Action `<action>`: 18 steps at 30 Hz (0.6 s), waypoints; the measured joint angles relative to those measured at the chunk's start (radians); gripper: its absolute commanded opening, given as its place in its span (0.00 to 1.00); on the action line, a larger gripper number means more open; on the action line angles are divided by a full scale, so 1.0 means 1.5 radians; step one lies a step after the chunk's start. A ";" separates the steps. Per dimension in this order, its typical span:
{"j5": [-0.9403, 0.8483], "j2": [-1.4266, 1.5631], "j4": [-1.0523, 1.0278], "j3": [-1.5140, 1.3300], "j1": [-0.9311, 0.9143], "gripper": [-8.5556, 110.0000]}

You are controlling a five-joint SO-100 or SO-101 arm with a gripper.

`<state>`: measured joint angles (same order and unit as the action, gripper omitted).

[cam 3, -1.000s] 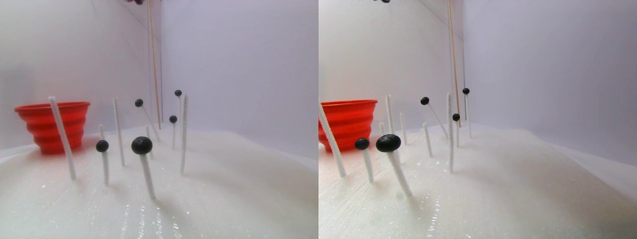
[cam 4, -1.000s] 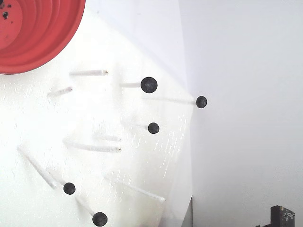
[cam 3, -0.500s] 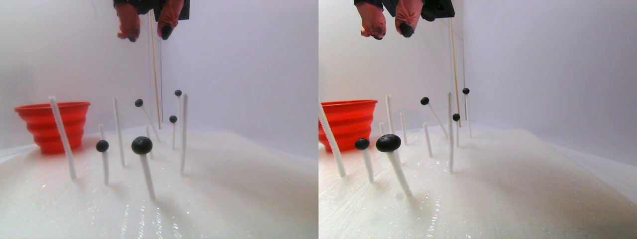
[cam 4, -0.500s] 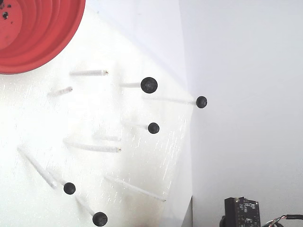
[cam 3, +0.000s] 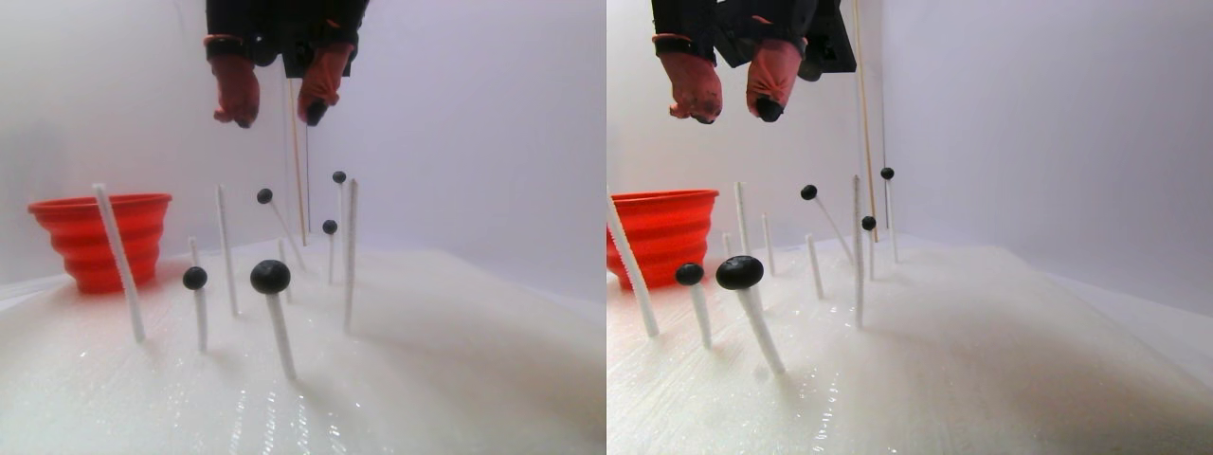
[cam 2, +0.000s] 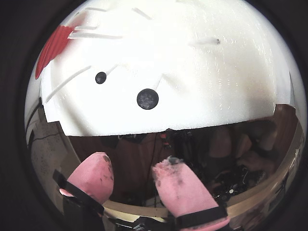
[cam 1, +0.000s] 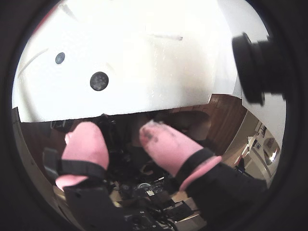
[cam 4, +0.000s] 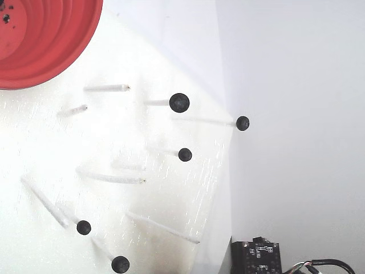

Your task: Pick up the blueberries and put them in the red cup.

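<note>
Several blueberries sit on thin white stems stuck in a white foam base (cam 3: pixel 426 360). In the stereo pair view the nearest two berries (cam 3: pixel 270 276) (cam 3: pixel 194 278) stand in front, and three smaller ones (cam 3: pixel 264 196) are further back. The fixed view shows them from above (cam 4: pixel 179 103). Two berries (cam 2: pixel 147 98) (cam 1: pixel 99 81) show in both wrist views. The red cup (cam 3: pixel 99 237) (cam 4: pixel 63 45) (cam 2: pixel 53 48) stands at the left. My gripper (cam 3: pixel 275 118) (cam 1: pixel 115 131) (cam 2: pixel 134 161) hangs high above the berries. Its pink fingers are open and hold nothing. In both wrist views the fingertips lie off the foam's edge.
Bare white stems (cam 3: pixel 118 256) (cam 3: pixel 351 246) stand among the berries. A thin wooden stick (cam 3: pixel 296 142) rises at the back. White walls (cam 3: pixel 455 114) close the scene in. A black lens (cam 1: pixel 255 67) sits at the right of a wrist view. The arm's black board (cam 4: pixel 256 257) shows at the fixed view's bottom edge.
My gripper has come down from the top edge of the stereo pair view, still open. In the fixed view the arm's black board has slid left along the bottom edge. The berries have not moved.
</note>
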<state>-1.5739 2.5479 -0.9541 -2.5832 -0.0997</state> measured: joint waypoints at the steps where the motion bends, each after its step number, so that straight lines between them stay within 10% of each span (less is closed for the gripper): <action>1: -0.002 -0.009 0.007 0.000 0.000 0.21; 18: -0.015 -0.155 0.132 -0.017 0.001 0.23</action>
<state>-1.5969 2.3148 -0.7563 -2.6093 -0.0982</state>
